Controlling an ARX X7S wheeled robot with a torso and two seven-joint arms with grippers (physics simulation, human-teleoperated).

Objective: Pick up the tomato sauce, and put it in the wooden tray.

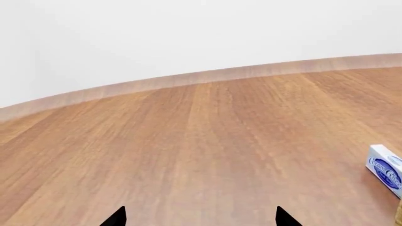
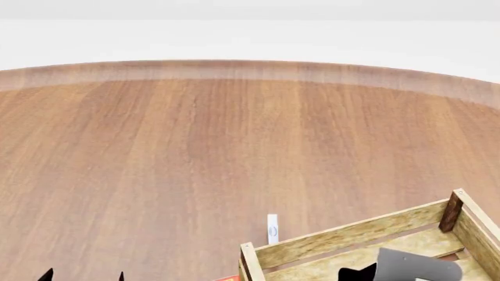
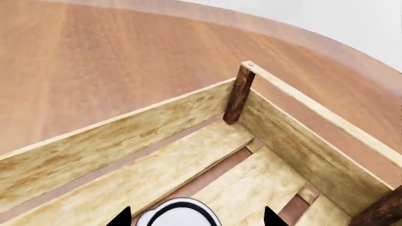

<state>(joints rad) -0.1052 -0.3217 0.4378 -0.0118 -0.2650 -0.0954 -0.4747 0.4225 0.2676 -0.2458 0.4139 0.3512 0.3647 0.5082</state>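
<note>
— Wooden table (image 2: 156,152) is mostly bare; what is done?

— Your right gripper (image 3: 196,217) hangs inside the wooden tray (image 3: 113,141), and the pale round top between its jaws is, I judge, the tomato sauce (image 3: 182,214). Whether they pinch it, I cannot tell. Backing away, at least, remains.

— Obstacles?

— None inside. A small blue-white box (image 1: 385,169) stands outside the tray. Your left gripper (image 1: 199,217) is spread wide, holding nothing.

I saw the tomato sauce (image 3: 179,213) only by its pale silver-white top with a dark rim, low inside the wooden tray (image 3: 144,127), over the pale floor slats. The tray was a pale-wood slatted crate (image 2: 352,234) with low sides and darker corner posts, resting on the brown wooden surface at my front right.
</note>
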